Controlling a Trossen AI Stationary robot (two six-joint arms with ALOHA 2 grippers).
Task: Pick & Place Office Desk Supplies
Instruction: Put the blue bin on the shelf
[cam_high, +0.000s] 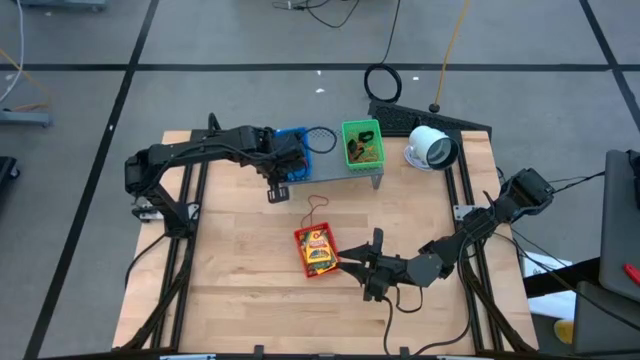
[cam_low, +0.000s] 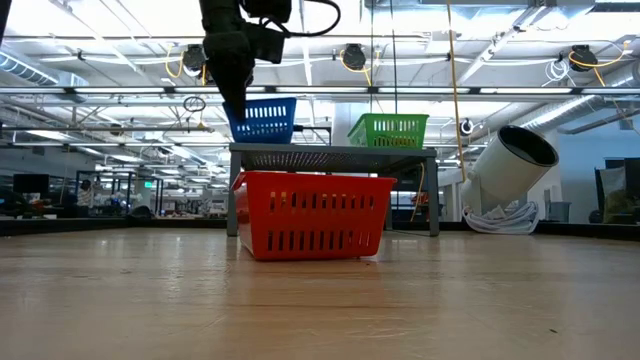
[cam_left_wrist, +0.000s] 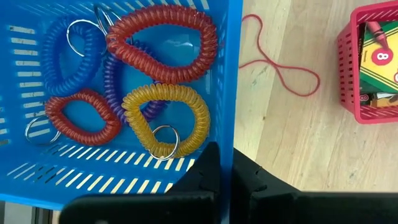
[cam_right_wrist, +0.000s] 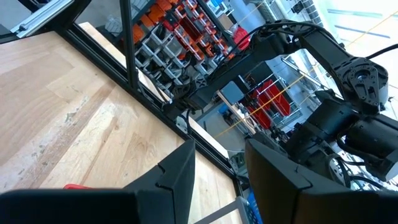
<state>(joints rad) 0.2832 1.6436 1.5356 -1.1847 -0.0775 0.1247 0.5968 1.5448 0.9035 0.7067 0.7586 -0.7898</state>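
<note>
Beside right gripper (cam_high: 356, 267), red basket (cam_high: 316, 251)

Looks like a big robotics lab/workshop: open ceiling w/ pipes (cam_low: 420, 92), parts racks (cam_right_wrist: 186, 31), more workbenches (cam_low: 60, 205).

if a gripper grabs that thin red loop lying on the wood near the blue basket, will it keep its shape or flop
The red loop would probably flop: it is a very thin strand lying in a loose, crossed-over figure, flat on the table. It looks very light, so a push would likely drag or bunch it. Lying so flat, it may be hard to pinch.
</note>
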